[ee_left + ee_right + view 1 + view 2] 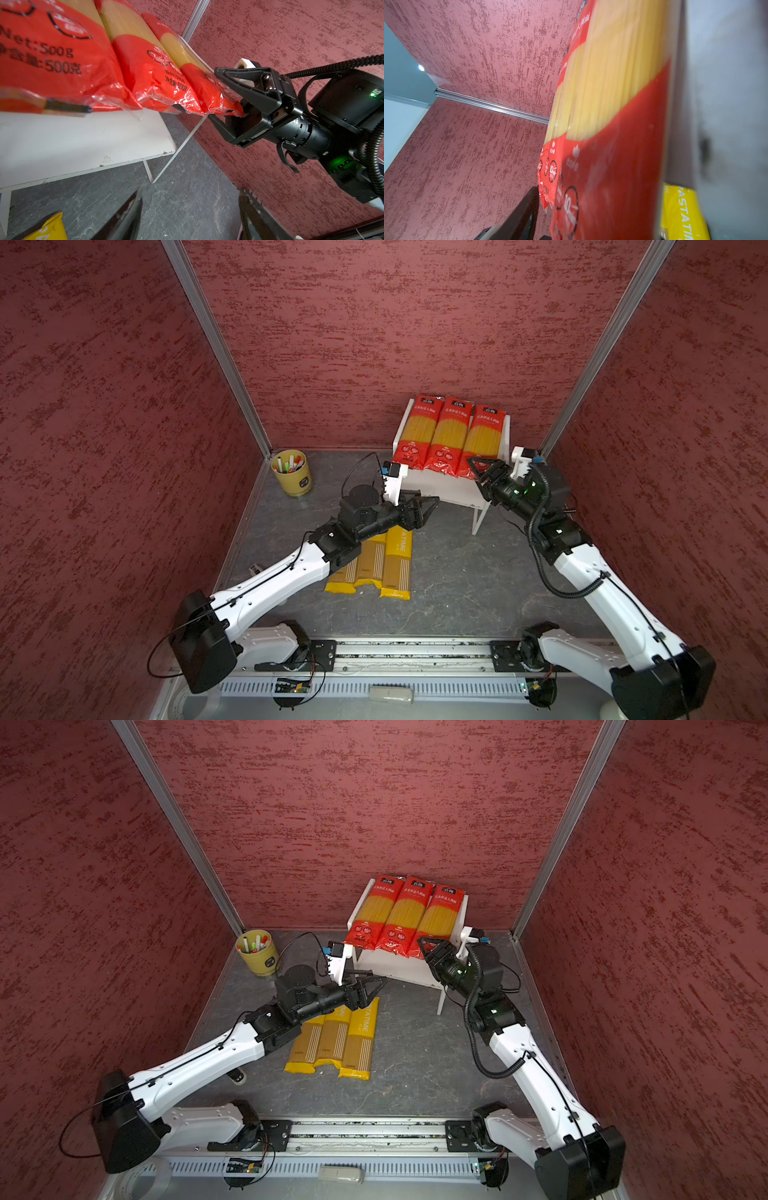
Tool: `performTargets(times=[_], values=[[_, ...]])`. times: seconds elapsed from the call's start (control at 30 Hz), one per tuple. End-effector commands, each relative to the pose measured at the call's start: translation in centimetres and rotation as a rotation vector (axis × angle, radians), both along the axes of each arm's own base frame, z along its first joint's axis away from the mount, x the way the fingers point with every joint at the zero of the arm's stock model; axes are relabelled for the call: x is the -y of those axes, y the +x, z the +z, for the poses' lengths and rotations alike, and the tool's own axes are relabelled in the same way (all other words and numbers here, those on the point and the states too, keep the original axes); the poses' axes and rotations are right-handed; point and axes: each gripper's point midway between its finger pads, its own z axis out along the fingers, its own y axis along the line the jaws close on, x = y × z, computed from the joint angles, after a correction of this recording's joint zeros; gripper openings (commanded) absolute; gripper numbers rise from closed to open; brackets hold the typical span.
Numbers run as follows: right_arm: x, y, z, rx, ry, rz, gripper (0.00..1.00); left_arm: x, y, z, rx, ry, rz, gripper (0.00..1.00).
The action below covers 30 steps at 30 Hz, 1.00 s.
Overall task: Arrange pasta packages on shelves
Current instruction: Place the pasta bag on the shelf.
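Observation:
Three red pasta packages [449, 435] [405, 915] lie side by side on the top board of the white shelves [449, 489] [399, 965], their near ends overhanging its front edge. Three yellow pasta packages [390, 564] [336, 1040] lie on the floor, partly under my left arm. My left gripper [430, 510] [376, 990] [191, 216] hangs open and empty over the floor in front of the rack. My right gripper [473, 470] [424, 949] [214, 93] stands open, one jaw above and one below the near end of the rightmost red package [209, 93] [612, 166].
A yellow cup of markers [293, 472] [257, 955] stands in the back left corner. Red textured walls close in three sides, with the rack against the back wall near the right one. The arms' base rail [415, 651] runs along the front edge.

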Motion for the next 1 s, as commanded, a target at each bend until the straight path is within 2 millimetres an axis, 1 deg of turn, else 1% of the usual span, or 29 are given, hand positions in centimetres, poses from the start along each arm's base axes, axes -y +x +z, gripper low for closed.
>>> performTargets(times=[0.0, 0.1, 0.23, 0.43, 0.83, 0.9, 0.97], values=[[-0.2, -0.7, 2.0, 0.06, 0.039, 0.018, 0.57, 0.5, -0.2, 0.7, 0.035, -0.006, -0.018, 0.73], [-0.2, -0.6, 1.2, 0.047, 0.038, 0.019, 0.56, 0.6, -0.2, 0.6, 0.033, 0.002, -0.019, 0.73], [-0.5, -0.4, 0.7, 0.044, 0.039, 0.03, 0.46, 0.8, -0.2, 0.5, 0.035, 0.006, -0.019, 0.73], [-0.7, -0.3, 0.4, 0.041, 0.042, 0.041, 0.37, 1.2, -0.2, 0.4, 0.034, 0.012, -0.027, 0.73], [-0.7, -0.2, -0.3, 0.032, 0.052, 0.039, 0.34, 1.5, -0.3, 0.3, 0.038, 0.021, -0.032, 0.73], [-0.7, 0.0, -0.6, 0.023, 0.05, 0.035, 0.35, 1.4, -0.3, 0.2, 0.038, 0.024, -0.029, 0.73], [-0.6, 0.0, -0.6, 0.023, 0.043, 0.029, 0.39, 1.4, -0.3, 0.3, 0.04, 0.026, -0.03, 0.73]])
